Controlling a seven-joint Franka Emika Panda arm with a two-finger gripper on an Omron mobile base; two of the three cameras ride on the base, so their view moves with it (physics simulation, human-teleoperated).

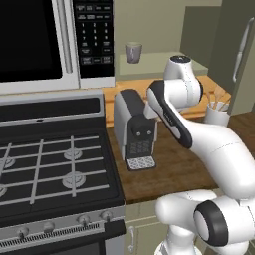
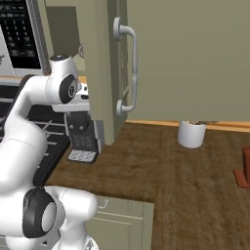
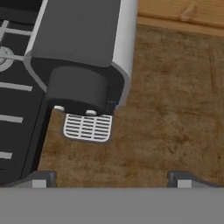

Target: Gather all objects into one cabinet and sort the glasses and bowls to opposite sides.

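Note:
A plain grey tumbler (image 1: 133, 52), one of the glasses, stands upright on the shelf floor of the olive-grey wall cabinet (image 1: 164, 65). The cabinet's door (image 2: 195, 58) hangs open, and its white curved bar handle (image 2: 128, 68) faces the right base camera. The bowls are out of view. In the hand view my gripper (image 3: 111, 179) is open and holds nothing. Its two dark fingertips (image 3: 40, 178) stand wide apart above the wooden counter (image 3: 175, 109), just in front of the coffee machine.
A grey and black coffee machine (image 1: 133, 128) stands on the counter beside the gas stove (image 1: 50, 169). A microwave (image 1: 55, 40) hangs above the stove. A white utensil holder (image 2: 191, 133) stands at the back wall. A reddish-brown object (image 2: 244, 168) lies at the far right.

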